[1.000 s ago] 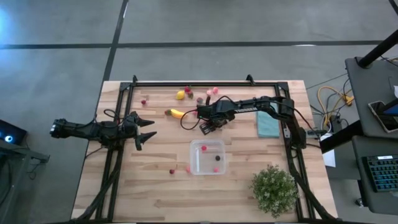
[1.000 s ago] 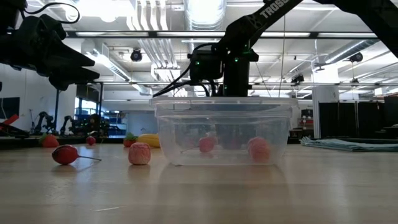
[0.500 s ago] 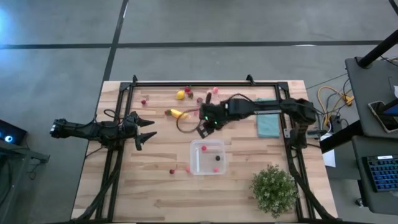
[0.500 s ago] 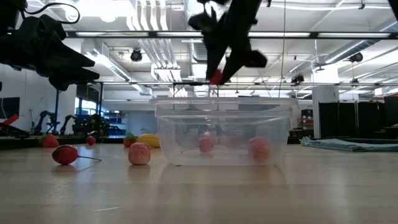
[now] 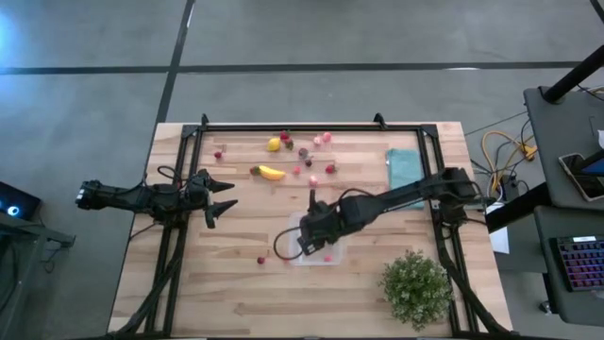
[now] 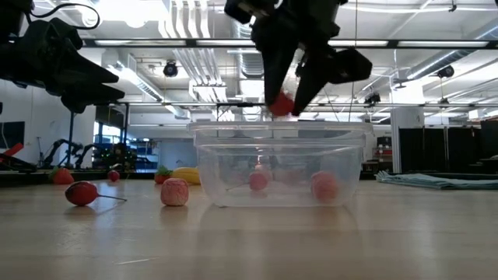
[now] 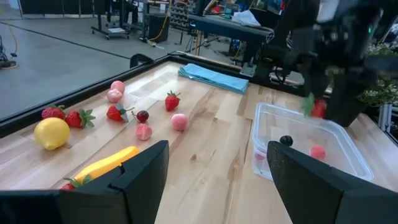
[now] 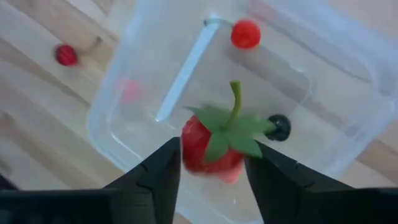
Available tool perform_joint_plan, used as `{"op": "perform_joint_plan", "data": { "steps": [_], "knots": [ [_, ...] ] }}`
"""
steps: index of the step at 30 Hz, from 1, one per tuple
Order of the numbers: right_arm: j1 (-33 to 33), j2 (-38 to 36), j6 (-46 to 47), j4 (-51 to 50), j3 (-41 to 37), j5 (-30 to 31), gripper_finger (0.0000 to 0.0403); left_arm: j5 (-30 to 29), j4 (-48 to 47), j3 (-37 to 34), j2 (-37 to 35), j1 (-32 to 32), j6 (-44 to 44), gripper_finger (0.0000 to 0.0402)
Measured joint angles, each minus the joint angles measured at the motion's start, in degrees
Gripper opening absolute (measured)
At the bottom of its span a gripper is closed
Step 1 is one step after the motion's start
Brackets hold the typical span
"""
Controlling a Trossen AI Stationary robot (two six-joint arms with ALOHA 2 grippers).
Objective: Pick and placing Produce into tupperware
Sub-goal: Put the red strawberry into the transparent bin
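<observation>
Since the right arm's wrist lies across the small clear squarish plastic container (image 6: 226, 167) in the high view, most of its inside is hidden from above. Through the wall in the low view the pieces inside read only as soft pink blobs. The right gripper (image 6: 289, 101) hangs just above the container's open rim. Its fingers are pinching a red toy strawberry with a green leafy cap and stem (image 8: 208, 149), which sits between the fingertips directly over the container's floor. In the left wrist view that gripper is smeared, with only a red spot between dark shapes.

Below the strawberry, on the container's floor, lie a small round red berry (image 8: 245, 34) and a dark round berry (image 8: 280, 127).

Just outside the container, on the side toward the left arm, a red cherry with a thin stem (image 6: 82, 193) and a pink round piece (image 6: 175, 192) rest on the wooden table (image 5: 236, 283). Past the container, toward the table's far edge, lie a yellow toy banana (image 5: 272, 173), a yellow lemon (image 5: 274, 144) and a scatter of small red and pink pieces too small to name.

A folded teal cloth (image 5: 406, 175) lies beyond the container, a bushy green potted plant (image 5: 415, 288) near it. The left gripper (image 5: 226, 195) waits well apart from the container, fingers spread and empty.
</observation>
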Motion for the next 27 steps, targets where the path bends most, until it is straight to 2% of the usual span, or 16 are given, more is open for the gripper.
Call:
{"op": "perform_joint_plan", "data": {
  "steps": [6, 10, 15, 18, 27],
  "knots": [
    [-0.1, 1.9, 0.3, -0.1, -0.1, 0.3, 0.0233, 0.0, 0.0, 0.0, 0.0, 0.0, 0.0, 0.0258],
    [-2.0, 0.6, -2.3, -2.2, -0.1, 5.2, 0.0265, 0.0, 0.0, 0.0, 0.0, 0.0, 0.0, 0.0258],
    [-7.3, -2.9, -16.8, -4.5, 0.0, 9.2, 0.0272, 0.0, 0.0, 0.0, 0.0, 0.0, 0.0, 0.0258],
    [-11.2, -3.9, -19.6, -5.5, 0.7, 8.2, 0.0262, 0.0, 0.0, 0.0, 0.0, 0.0, 0.0, 0.0258],
    [-22.8, -3.6, -48.3, -9.0, 2.9, 4.4, 0.0249, 0.0, 0.0, 0.0, 0.0, 0.0, 0.0, 0.0258]
  ]
}}
